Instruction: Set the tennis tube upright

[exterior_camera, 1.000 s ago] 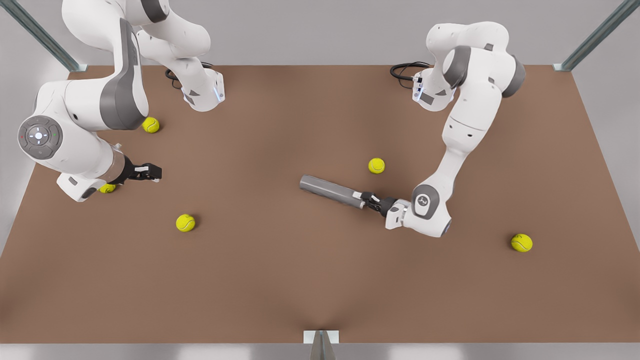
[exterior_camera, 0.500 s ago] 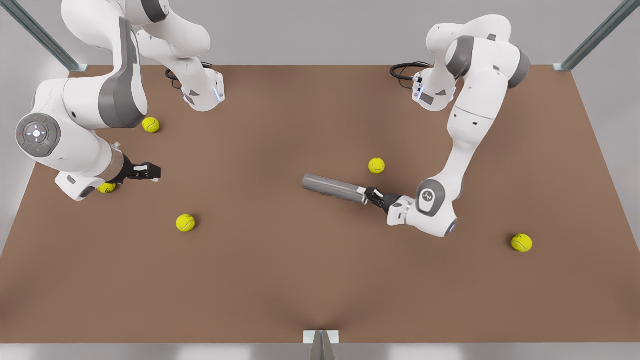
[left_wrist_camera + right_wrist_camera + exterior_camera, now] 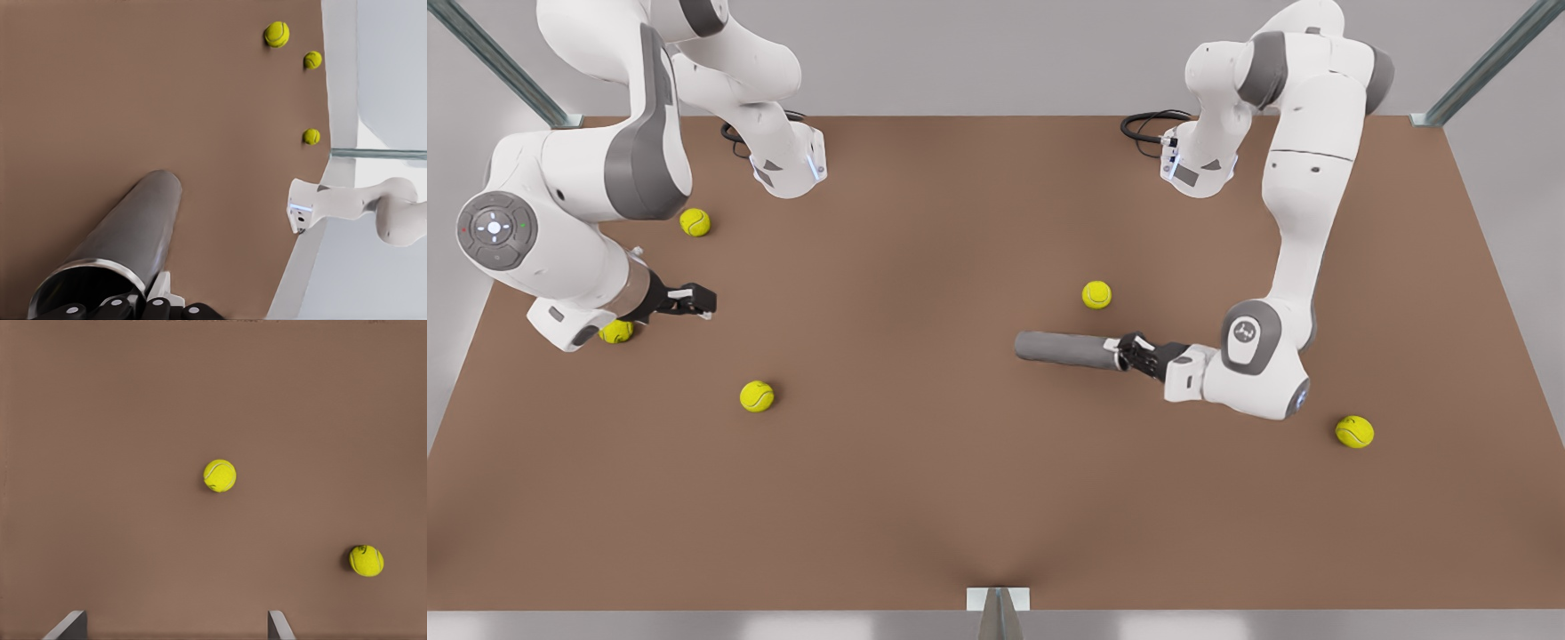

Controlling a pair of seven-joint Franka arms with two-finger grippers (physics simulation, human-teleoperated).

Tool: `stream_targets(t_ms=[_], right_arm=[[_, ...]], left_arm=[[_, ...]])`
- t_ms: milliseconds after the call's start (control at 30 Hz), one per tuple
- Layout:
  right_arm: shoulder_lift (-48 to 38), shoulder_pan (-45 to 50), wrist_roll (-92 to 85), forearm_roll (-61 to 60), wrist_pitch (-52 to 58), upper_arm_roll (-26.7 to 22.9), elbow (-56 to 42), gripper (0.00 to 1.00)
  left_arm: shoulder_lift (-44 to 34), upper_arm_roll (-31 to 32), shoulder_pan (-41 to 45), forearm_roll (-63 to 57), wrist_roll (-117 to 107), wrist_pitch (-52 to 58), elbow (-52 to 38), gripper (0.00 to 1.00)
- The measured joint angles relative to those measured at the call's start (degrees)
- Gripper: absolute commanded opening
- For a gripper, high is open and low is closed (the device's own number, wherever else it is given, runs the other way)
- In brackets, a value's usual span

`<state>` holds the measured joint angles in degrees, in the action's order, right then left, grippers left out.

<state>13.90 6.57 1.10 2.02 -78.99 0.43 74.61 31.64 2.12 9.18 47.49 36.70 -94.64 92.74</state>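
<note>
Near the middle of the brown worktop (image 3: 925, 498), the grey tennis tube (image 3: 1065, 349) is held at a tilt. The left gripper (image 3: 1126, 354) has its fingers pinching the tube's open rim (image 3: 87, 270). One tennis ball (image 3: 1096, 294) sits near the tube; bare worktop surrounds it elsewhere. Well apart from the tube, the right gripper (image 3: 704, 302) waits with fingers spread, above open worktop beside another ball (image 3: 616, 332).
</note>
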Motion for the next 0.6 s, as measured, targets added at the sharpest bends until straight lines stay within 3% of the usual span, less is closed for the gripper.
stream_targets(t_ms=[200, 600], right_arm=[[0.17, -0.33, -0.04, -0.06, 0.08, -0.03, 0.00, 1.00], [0.01, 0.05, -0.05, -0.08, 0.19, 0.01, -0.05, 1.00]], left_arm=[[-2.64, -3.36, -0.06, -6.98, -0.88, 3.46, -3.81, 0.21], [-3.04, -4.33, -1.02, -18.73, -1.29, 5.48, -10.40, 0.21]])
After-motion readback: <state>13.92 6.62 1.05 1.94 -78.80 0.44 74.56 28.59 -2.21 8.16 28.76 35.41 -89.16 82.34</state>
